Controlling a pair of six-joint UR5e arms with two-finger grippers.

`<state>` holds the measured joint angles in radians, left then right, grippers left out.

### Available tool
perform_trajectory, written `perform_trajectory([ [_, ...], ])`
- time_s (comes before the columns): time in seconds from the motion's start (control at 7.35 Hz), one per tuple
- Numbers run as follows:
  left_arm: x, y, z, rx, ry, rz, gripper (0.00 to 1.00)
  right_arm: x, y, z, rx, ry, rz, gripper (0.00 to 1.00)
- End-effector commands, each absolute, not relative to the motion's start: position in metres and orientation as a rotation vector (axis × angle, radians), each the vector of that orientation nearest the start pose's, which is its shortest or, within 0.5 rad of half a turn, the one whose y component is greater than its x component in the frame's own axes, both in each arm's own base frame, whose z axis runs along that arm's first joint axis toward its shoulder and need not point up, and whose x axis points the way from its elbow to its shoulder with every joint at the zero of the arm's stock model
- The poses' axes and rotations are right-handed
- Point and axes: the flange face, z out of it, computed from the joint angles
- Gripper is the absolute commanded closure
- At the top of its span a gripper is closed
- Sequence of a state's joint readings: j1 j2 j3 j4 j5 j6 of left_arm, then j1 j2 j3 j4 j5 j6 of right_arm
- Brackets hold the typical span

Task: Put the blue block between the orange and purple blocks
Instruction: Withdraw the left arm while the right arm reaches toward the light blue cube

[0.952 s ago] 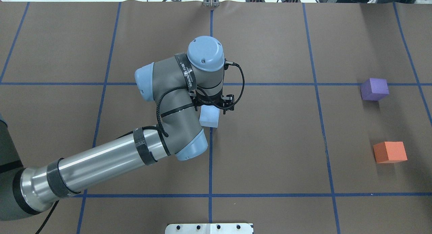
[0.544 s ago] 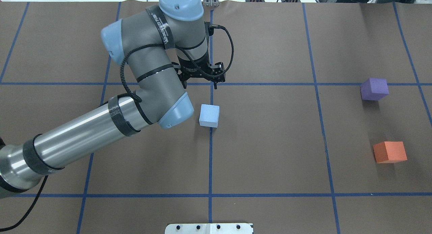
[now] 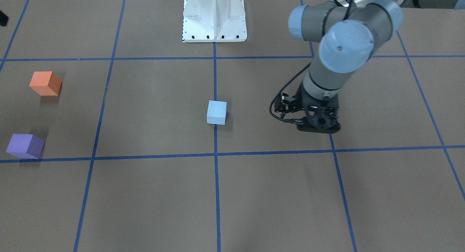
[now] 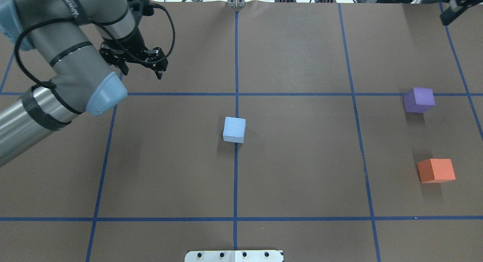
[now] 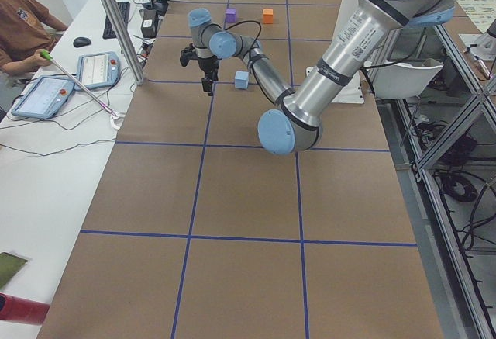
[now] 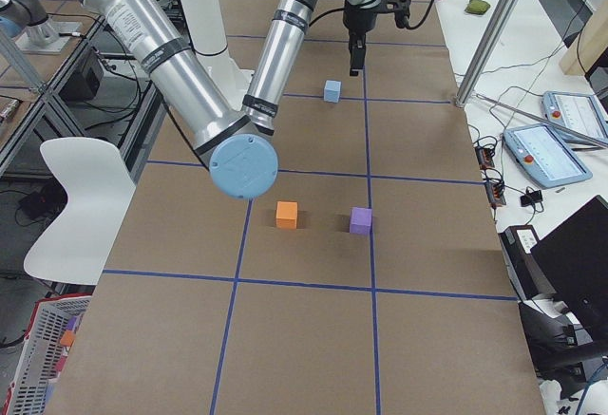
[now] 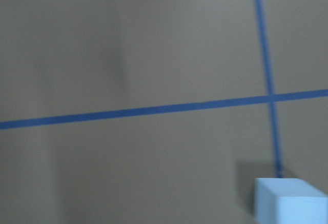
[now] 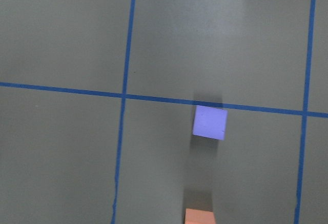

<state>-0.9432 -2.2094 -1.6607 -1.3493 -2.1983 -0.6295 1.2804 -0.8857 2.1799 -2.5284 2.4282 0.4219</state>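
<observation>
3 blocks on the bench (image 4: 302, 167), one of each colour.
- Blue block (image 4: 234, 129): 1, sits flat mid-bench on the centre tape line (image 4: 235, 186), near side of a grid crossing. Nothing is touching it. It shows in the bottom right corner of the left wrist view, which is blurred.
- Purple block (image 4: 419, 99): 1, far out on the robot's right, just below a cross line.
- Orange block (image 4: 436, 170): 1, same side, nearer the robot than the purple one, with a gap between the two.
- Blue is well apart from both, not between them yet.

2 arms.
- Left pincer (image 4: 142, 71): released, fingers spread and holding nothing. It is above the bench, off to the robot's left and farther out than the blue block, well apart from it.
- Right pincer (image 4: 451, 12): only a dark bit shows at the top right of the overhead view, so I cannot tell whether it is open or closed. Its wrist camera looks down on purple and the edge of orange.
</observation>
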Motion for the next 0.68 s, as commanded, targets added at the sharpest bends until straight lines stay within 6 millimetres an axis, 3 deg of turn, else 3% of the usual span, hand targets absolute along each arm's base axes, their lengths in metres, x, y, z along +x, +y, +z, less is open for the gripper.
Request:
perform_trajectory([
  [0.0, 0.221, -0.605, 0.358, 0.074, 0.737, 0.219, 0.00, -0.207, -0.459, 0.087, -0.014, -0.952, -0.024, 0.00],
  [0.27, 0.133, -0.608, 0.419, 0.111, 0.695, 0.272, 0.00, -0.351, -0.437, 0.085, 0.060, -0.883, -0.022, 0.00],
  [0.41, 0.105, -0.608, 0.440, 0.113, 0.683, 0.280, 0.00, -0.414, -0.435, 0.088, 0.035, -0.853, -0.024, 0.00],
  [0.54, 0.099, -0.608, 0.444, 0.111, 0.679, 0.277, 0.00, -0.471, -0.431, 0.090, 0.034, -0.838, 0.008, 0.00],
])
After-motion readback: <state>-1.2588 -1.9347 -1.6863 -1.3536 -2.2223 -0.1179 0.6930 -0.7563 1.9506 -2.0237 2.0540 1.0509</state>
